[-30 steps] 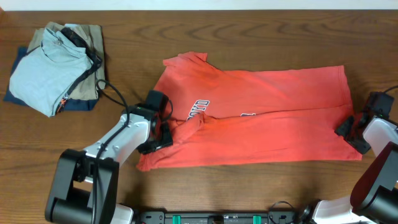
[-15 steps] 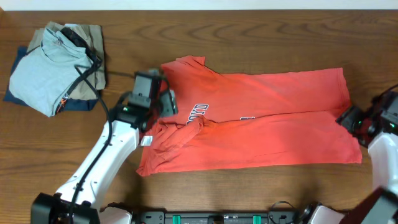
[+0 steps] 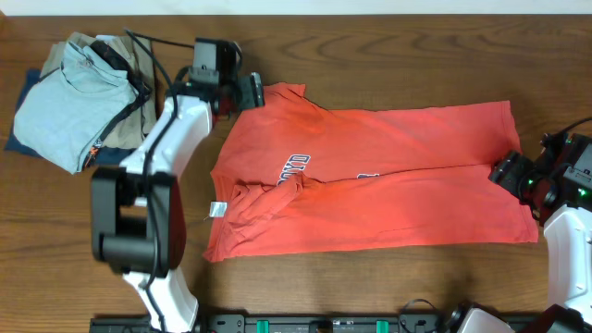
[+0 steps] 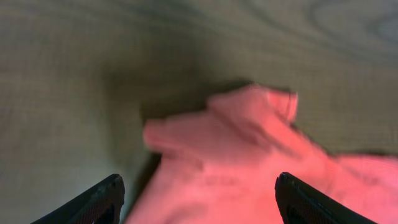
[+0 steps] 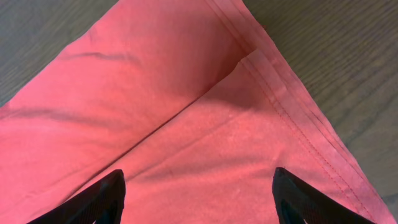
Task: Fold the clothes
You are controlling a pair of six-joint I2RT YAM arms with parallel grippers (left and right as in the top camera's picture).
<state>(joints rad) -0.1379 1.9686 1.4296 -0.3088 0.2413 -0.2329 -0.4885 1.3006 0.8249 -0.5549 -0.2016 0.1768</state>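
The red shirt (image 3: 388, 176) lay flat on the table (image 3: 370, 37), the left gripper (image 3: 252, 92) over its far sleeve (image 4: 249, 118) and the right gripper (image 3: 507, 174) over the hem (image 5: 292, 106). Both had their jaws apart and empty. Each probably needed to pinch squarely at the fabric's edge before lifting.

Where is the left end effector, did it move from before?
Yes. The left end effector moved toward the wooden table's far edge, from the coral-red cotton T-shirt's collar to its far sleeve, level with the light blue shirt.
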